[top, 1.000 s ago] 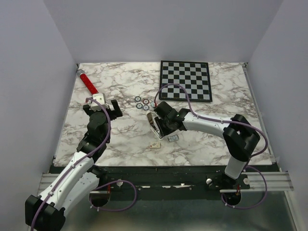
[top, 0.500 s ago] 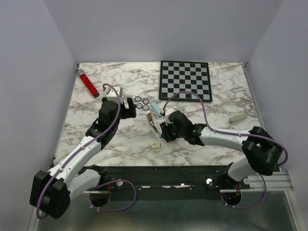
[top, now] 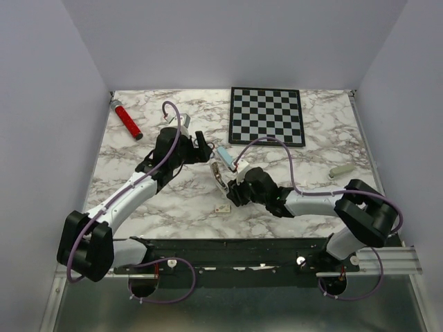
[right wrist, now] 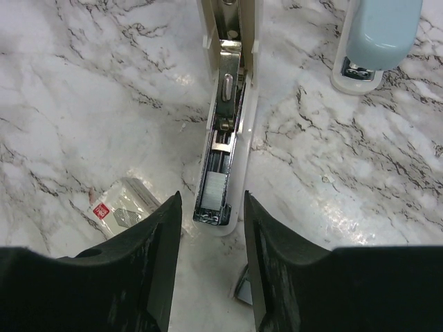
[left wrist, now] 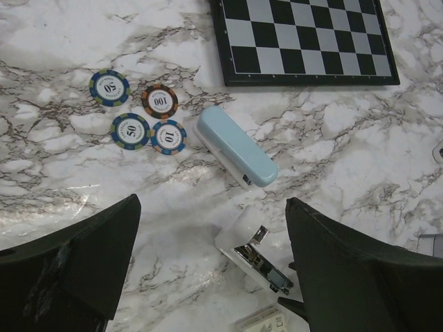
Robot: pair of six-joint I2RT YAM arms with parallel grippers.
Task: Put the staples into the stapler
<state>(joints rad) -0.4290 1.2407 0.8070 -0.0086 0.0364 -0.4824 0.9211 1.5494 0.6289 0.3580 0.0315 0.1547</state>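
Note:
The stapler lies hinged open on the marble table: it is white, with a metal channel [top: 220,177] [left wrist: 257,257] [right wrist: 225,117]. A closed light blue stapler lies beside it. A silvery ridged strip of staples [right wrist: 213,188] [left wrist: 279,279] lies in the near end of the channel. A second grey-teal piece [right wrist: 241,294] peeks out by my right finger. My right gripper [top: 232,194] [right wrist: 211,202] is open and empty, its fingers astride the channel's near end. My left gripper [top: 201,146] [left wrist: 212,202] is open and empty, above and behind the stapler.
A small cream box [top: 222,208] [right wrist: 118,204] lies left of the channel's end. Several poker chips [left wrist: 138,114] sit beside the blue stapler. A chessboard [top: 267,115] lies at the back, a red cylinder [top: 127,120] at the far left, a pale bar [top: 340,170] at the right.
My left arm has swung right from the red cylinder to the chips beside the stapler. My right gripper is still at the near end of the stapler's channel.

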